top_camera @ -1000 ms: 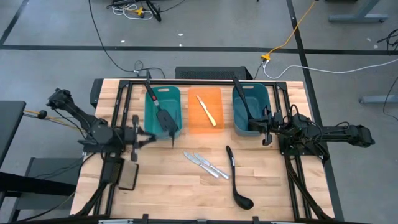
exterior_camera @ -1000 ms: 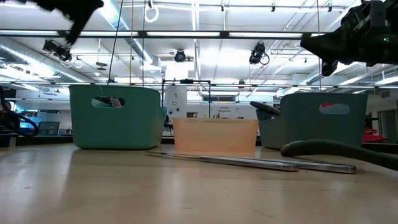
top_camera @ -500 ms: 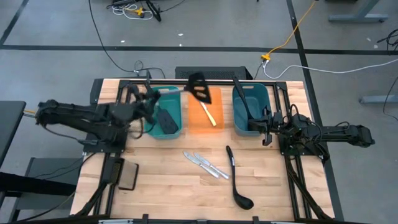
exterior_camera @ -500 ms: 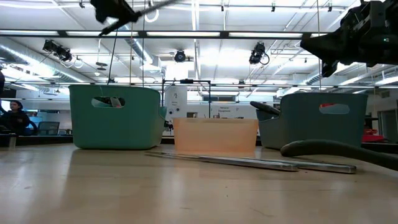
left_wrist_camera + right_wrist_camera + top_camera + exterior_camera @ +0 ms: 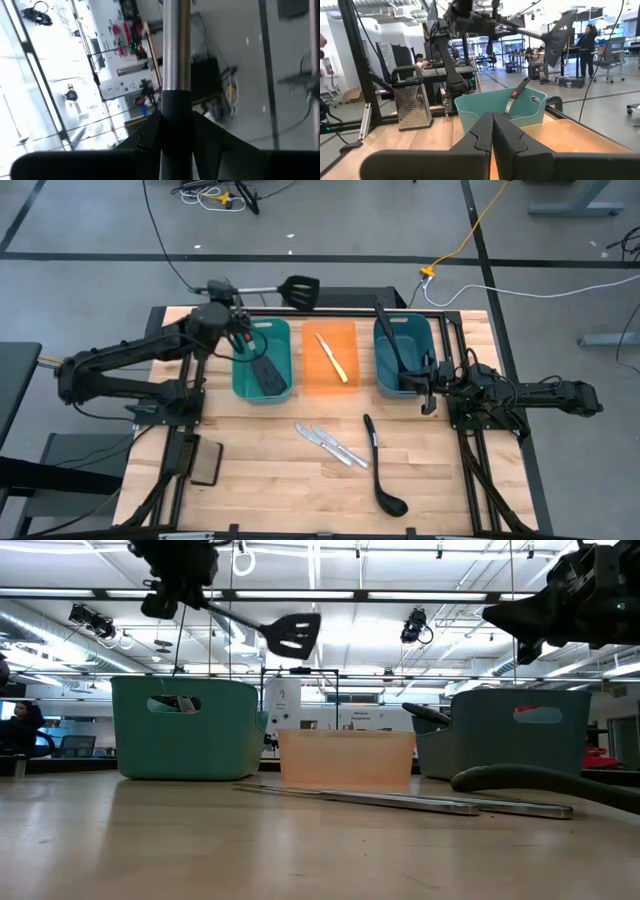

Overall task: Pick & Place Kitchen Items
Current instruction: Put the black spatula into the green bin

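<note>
Since the earlier frame, left gripper (image 5: 232,308) has swung from the table's left side up over the far rim of the left teal bin (image 5: 282,340), carrying a spatula (image 5: 299,290) with it. Jaws are clamped on the handle's end; the metal shaft runs out level and the slotted head hangs beyond the table's far edge, well above the bins in the low view.

A second spatula (image 5: 264,374) lies inside that teal bin. One knife (image 5: 332,357) is in the orange bin (image 5: 312,382); a ladle (image 5: 392,340) leans in the right bin (image 5: 424,338). Loose on the wood: two knives (image 5: 330,442) and another ladle (image 5: 380,470).

Right gripper (image 5: 428,385) waits beside the right bin, fingers together, empty.

Handling, judged: spatula is light and stiff, but the end grip leaves a long lever, so the head may swing or twist; a hold nearer mid-handle would be steadier. The smooth shaft looks slippery. Knives are thin and flat on the wood, hard to pinch; best taken across the handle.
</note>
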Robot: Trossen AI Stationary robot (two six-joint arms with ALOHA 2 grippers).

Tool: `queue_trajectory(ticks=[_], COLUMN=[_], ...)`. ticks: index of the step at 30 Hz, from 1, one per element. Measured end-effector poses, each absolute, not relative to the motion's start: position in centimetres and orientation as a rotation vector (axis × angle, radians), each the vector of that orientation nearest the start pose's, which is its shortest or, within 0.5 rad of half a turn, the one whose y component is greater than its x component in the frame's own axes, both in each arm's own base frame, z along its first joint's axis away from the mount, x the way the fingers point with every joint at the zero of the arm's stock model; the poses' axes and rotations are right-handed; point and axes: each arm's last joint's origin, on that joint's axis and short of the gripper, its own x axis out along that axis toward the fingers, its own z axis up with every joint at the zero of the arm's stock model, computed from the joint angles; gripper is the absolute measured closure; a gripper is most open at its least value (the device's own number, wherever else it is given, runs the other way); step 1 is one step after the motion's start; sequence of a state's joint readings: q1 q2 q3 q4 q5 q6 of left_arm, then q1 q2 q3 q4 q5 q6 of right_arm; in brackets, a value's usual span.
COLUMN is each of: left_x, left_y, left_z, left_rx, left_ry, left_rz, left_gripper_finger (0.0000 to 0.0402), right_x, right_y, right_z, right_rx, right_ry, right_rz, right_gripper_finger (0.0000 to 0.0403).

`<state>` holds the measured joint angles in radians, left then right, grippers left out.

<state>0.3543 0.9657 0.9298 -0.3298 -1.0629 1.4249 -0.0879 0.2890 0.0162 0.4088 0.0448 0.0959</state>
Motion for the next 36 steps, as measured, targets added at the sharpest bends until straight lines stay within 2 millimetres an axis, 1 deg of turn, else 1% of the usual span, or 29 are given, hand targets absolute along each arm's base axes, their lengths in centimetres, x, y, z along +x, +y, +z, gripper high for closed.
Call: queue_trajectory(ticks=[4, 6, 8, 11, 16, 17, 20, 24, 28, 36], left_x=[16.1, 15.4, 15.0, 14.0, 12.0, 11.5, 10.0, 9.4, 9.7, 11.0], left_y=[9.6, 9.6, 9.4, 9.0, 8.1, 7.8, 7.1, 6.5, 6.1, 5.3], left_z=[34.4, 34.0, 33.7, 34.1, 34.8, 34.5, 33.1, 30.9, 29.0, 26.5], left_rx=[1.318, 1.359, 1.37, 1.38, 1.375, 1.375, 1.401, 1.43, 1.494, 1.601], left_ry=[1.37, 1.444, 1.461, 1.45, 1.423, 1.426, 1.454, 1.495, 1.513, 1.481], left_rz=[0.845, 0.753, 0.698, 0.684, 0.735, 0.73, 0.636, 0.525, 0.404, 0.185], left_gripper_finger=[0.032, 0.032, 0.032, 0.032, 0.032, 0.032, 0.032, 0.032, 0.032, 0.032], right_x=[11.4, 11.4, 11.4, 11.4, 11.4, 11.4, 11.4, 11.4, 11.4, 11.4], right_y=[-1.2, -1.2, -1.2, -1.2, -1.2, -1.2, -1.2, -1.2, -1.2, -1.3], right_z=[18.4, 18.4, 18.3, 18.3, 18.2, 18.2, 18.2, 18.2, 18.2, 18.2], right_rx=[0.054, 0.046, 0.043, 0.044, 0.043, 0.043, 0.043, 0.043, 0.043, 0.049], right_ry=[-0.14, -0.139, -0.134, -0.13, -0.128, -0.127, -0.127, -0.127, -0.126, -0.119], right_rz=[-0.138, -0.156, -0.161, -0.164, -0.164, -0.164, -0.164, -0.164, -0.164, -0.178], right_gripper_finger=[0.0392, 0.0392, 0.0392, 0.0392, 0.0392, 0.0392, 0.0392, 0.0392, 0.0392, 0.0392])
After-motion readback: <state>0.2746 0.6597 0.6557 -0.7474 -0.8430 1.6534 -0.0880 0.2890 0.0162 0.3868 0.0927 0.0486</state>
